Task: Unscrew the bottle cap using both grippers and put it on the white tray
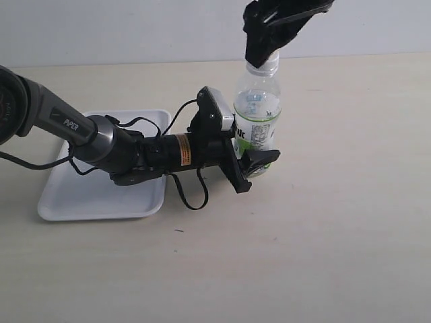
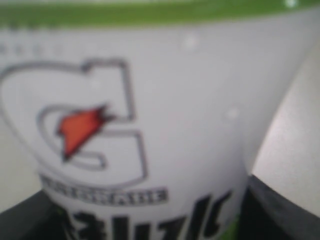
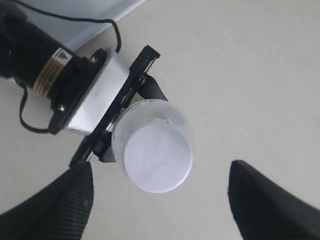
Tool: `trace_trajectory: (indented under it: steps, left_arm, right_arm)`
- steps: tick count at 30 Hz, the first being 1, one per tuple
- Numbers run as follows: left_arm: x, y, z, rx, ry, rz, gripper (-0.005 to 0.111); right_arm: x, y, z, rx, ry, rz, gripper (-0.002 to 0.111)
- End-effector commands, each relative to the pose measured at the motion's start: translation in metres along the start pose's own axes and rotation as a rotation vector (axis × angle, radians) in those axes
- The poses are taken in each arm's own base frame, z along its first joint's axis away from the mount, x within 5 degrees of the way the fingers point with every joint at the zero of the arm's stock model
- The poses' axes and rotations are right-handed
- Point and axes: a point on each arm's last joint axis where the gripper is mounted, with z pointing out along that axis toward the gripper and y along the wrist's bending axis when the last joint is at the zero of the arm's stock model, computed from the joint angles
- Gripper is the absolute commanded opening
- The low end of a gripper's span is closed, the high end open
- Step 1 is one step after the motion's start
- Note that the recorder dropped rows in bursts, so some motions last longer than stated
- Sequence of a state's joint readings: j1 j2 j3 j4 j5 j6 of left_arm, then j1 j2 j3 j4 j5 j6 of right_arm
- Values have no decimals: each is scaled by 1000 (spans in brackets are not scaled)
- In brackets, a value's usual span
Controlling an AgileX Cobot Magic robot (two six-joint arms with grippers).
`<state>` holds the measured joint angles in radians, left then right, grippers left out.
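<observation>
One clear plastic bottle (image 1: 256, 111) is standing upright on the pale matte counter (image 1: 337, 235), near one white tray (image 1: 67, 195) (smooth, rounded corners, low rim) that is lying flat with the left arm (image 1: 101, 138) crossing over it. One round white bottle cap (image 3: 157, 157) is sitting on the bottle's neck, its flat top showing faint crossing lines. The left fingers (image 1: 260, 160), black and hard-edged, are clamping the bottle low on its white-and-green label (image 1: 254, 134); one is pressing on the near side, and the other is passing behind the bottle and is mostly hidden. The right fingers (image 3: 70, 200), two dark pads with a fine ribbed grain, are hanging spread wide on either side of the cap, with gaps showing on both sides, and are holding nothing. In the exterior view they are covering most of the cap, and the right arm (image 1: 289, 13) is running off the frame's top edge. The left wrist view is showing mostly blurred label: a grey outlined letter, an orange bolt, a green band.
</observation>
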<state>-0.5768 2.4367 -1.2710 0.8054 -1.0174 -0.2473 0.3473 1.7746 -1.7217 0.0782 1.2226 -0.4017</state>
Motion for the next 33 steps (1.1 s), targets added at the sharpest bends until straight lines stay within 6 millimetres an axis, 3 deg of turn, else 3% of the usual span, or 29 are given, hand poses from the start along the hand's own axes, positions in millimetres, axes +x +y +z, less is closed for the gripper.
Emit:
trace_trajectory:
  steps: [1,11,20,28,33]
  left_arm:
    - [-5,0,0,2,-9,19,0]
    - [-5,-1,0,17,-5,29,0]
    - [-5,-1,0,19,-4,30,0]
    - [-5,-1,0,19,-4,30,0]
    - [-5,-1,0,19,-4,30,0]
  right_arm:
    - [-2,1,-5,5,-29,360,72]
    - [-2,0,-4,4,-32,454,72]
    - [-12,-6,25,-3,29,456,72]
    - [-19,-7,12,1,-20,455,64]
    - [-19,-7,14,0,-13,420,64]
